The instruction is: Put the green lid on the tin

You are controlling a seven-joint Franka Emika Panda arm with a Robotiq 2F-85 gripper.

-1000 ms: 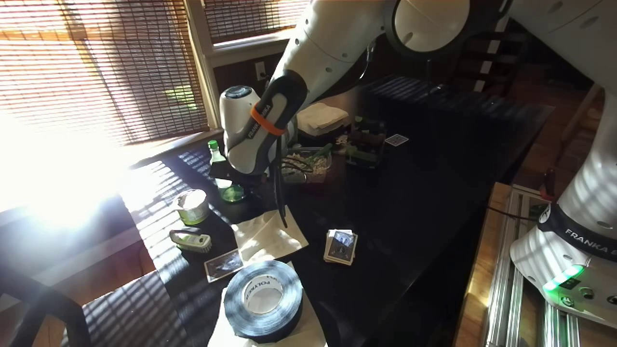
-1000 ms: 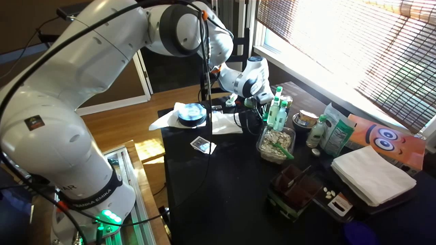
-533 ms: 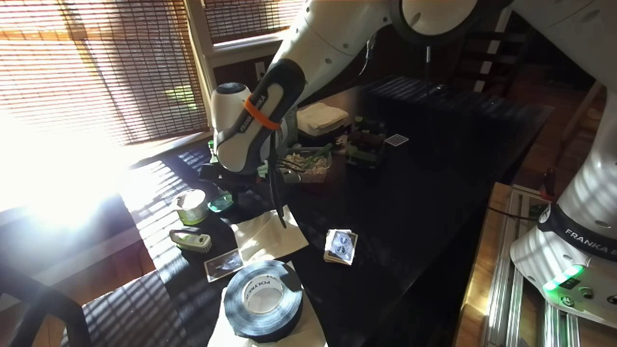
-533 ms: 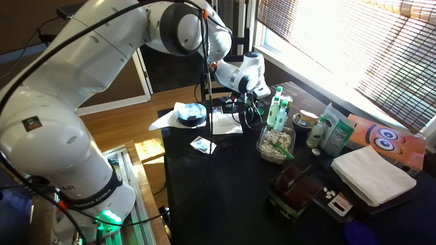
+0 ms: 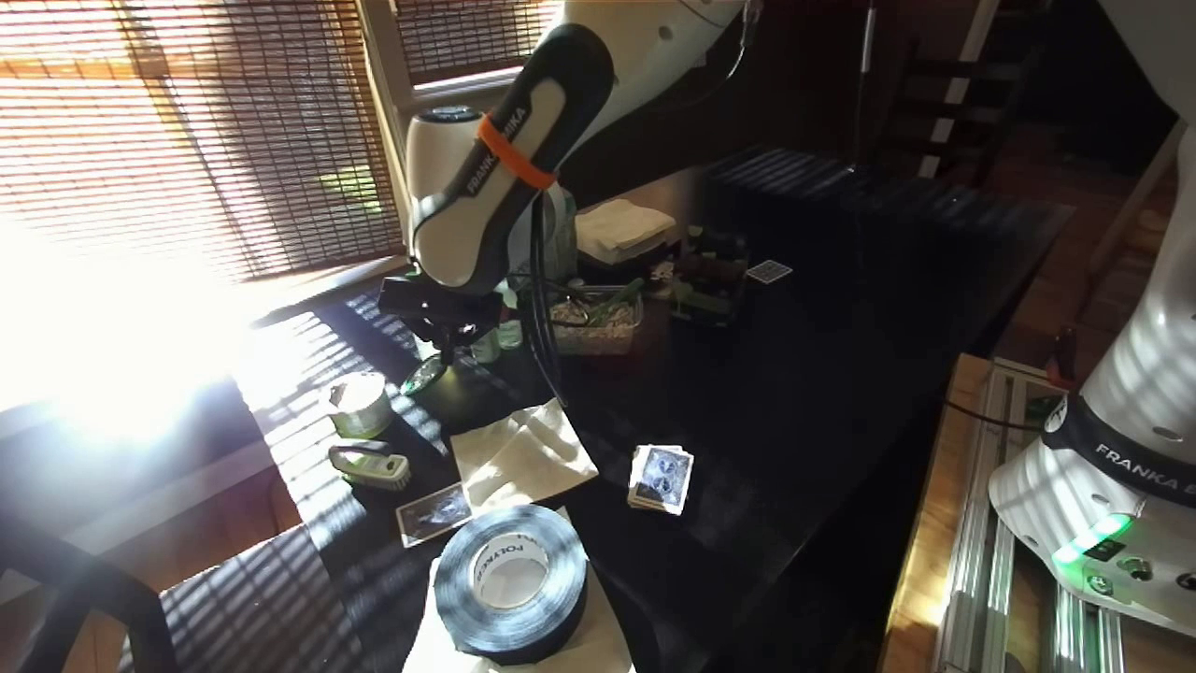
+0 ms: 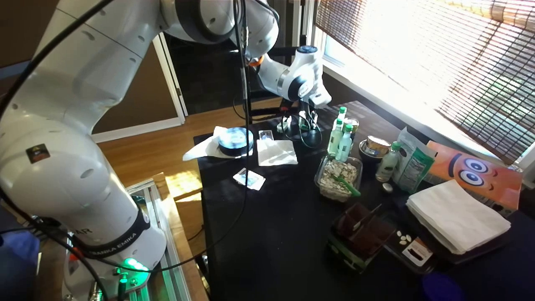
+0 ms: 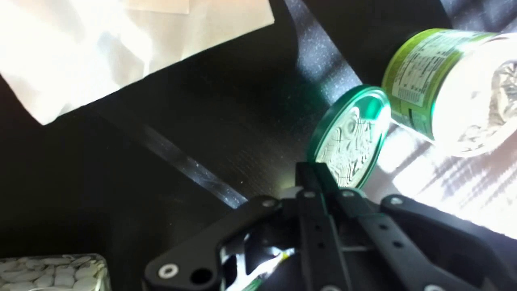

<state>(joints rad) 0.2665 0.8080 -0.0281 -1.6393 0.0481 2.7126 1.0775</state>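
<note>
One green lid, one green-labelled tin, one tape roll, four green-capped bottles.

Strong sun comes through the blinds. White glare hides the spot past a corner of the counter, and striped shadows cross that corner. The counter's middle looks very dark. In the wrist view, part of the tin shines plain white.

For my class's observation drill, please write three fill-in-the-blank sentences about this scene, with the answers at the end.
In colour, the lid pinched by the claw is ____.
The tin has ____ lid on it.
A stack of playing ____ lies on the dark table.
Missing words: green; no; cards.
</note>
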